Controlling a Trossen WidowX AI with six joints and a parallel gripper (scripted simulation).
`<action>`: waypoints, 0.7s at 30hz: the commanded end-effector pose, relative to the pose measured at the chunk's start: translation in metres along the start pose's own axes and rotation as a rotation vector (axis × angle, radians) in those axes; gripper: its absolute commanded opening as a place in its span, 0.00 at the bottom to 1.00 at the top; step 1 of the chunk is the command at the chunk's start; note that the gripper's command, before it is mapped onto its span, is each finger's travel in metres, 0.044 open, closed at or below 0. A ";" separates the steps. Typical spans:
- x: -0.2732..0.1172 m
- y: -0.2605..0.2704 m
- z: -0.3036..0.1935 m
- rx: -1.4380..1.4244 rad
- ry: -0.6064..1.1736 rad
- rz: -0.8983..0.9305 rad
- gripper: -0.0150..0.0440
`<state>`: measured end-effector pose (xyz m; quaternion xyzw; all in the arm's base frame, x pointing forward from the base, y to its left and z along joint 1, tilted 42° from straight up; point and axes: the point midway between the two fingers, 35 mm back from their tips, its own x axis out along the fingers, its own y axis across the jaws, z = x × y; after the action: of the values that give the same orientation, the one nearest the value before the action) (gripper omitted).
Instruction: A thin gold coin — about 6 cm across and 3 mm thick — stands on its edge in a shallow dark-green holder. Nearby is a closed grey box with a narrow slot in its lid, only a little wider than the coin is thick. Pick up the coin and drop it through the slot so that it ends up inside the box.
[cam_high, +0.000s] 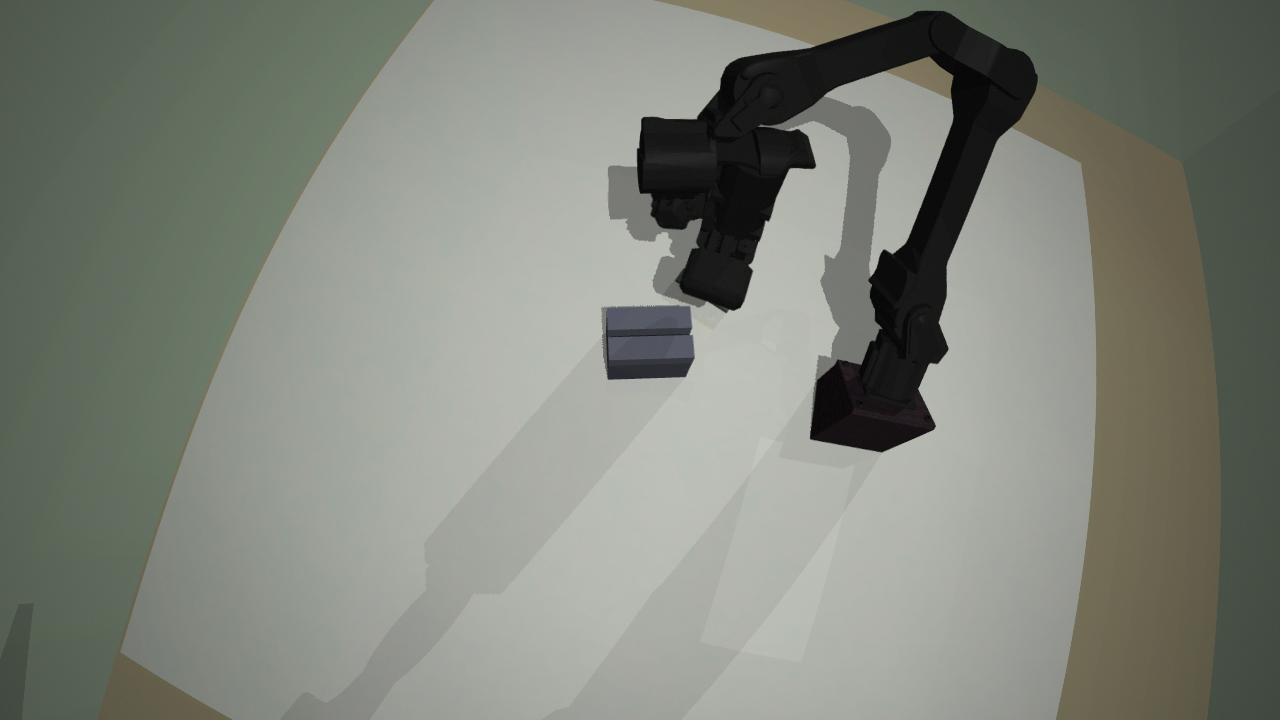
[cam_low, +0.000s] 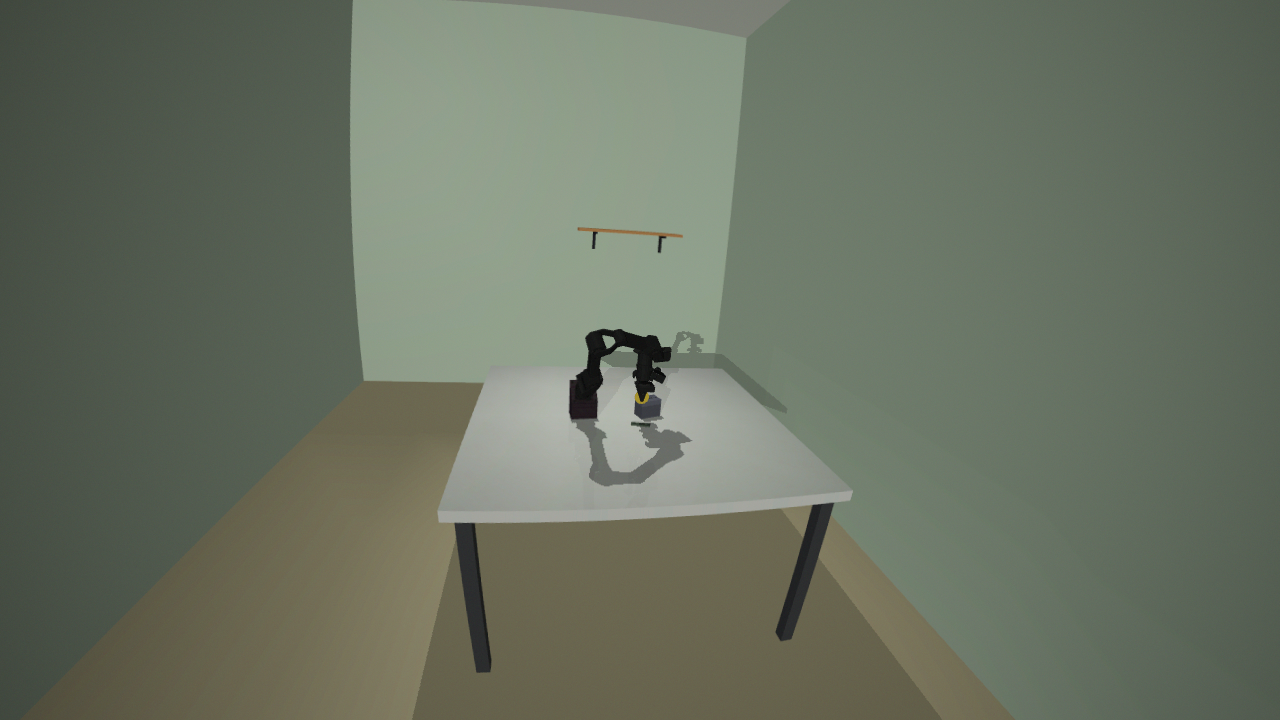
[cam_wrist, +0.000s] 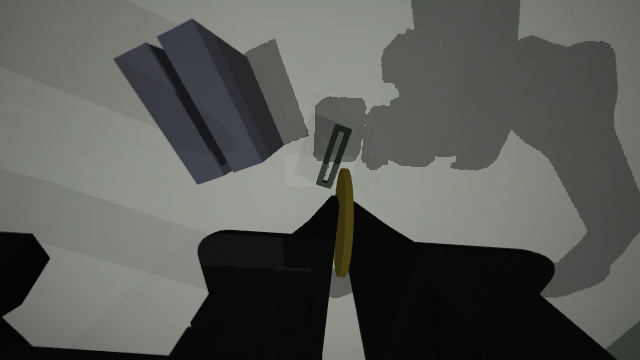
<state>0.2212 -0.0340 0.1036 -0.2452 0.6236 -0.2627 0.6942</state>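
— Open or closed, that gripper (cam_high: 729, 307) (cam_low: 641, 399) (cam_wrist: 338, 202)?

— Closed on the gold coin (cam_low: 637, 399) (cam_wrist: 344, 225), pinched on edge between the two black fingers. Hidden from above.

— In the holder (cam_low: 640, 423) (cam_wrist: 343, 145) or out of it?

— Out, held above the table (cam_high: 447, 447) (cam_low: 644, 483) (cam_wrist: 425, 200), not in the grey box (cam_high: 648, 347) (cam_low: 648, 409) (cam_wrist: 212, 97) either. In the exterior view, on the near side of the box.

— And the holder?

— Down on the table, dark green, near side of the box in that same view. Apart from the box.

— Slot (cam_high: 648, 334) (cam_wrist: 190, 107) blocked?

— No, seen uncovered in the wrist view, slanting from far right to near left across the lid.

— What about the dark base block (cam_high: 850, 425) (cam_low: 583, 409)?

— In the exterior view, left of the box, carrying the bent black arm (cam_high: 966, 161) (cam_low: 594, 344).
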 end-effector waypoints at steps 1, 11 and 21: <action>-0.001 0.000 -0.003 -0.114 -0.003 0.007 0.25; -0.002 0.001 -0.007 -0.385 -0.004 0.006 0.25; -0.003 0.011 0.001 -0.385 -0.005 0.008 0.25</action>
<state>0.2177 -0.0294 0.1016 -0.3728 0.6611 -0.1379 0.6364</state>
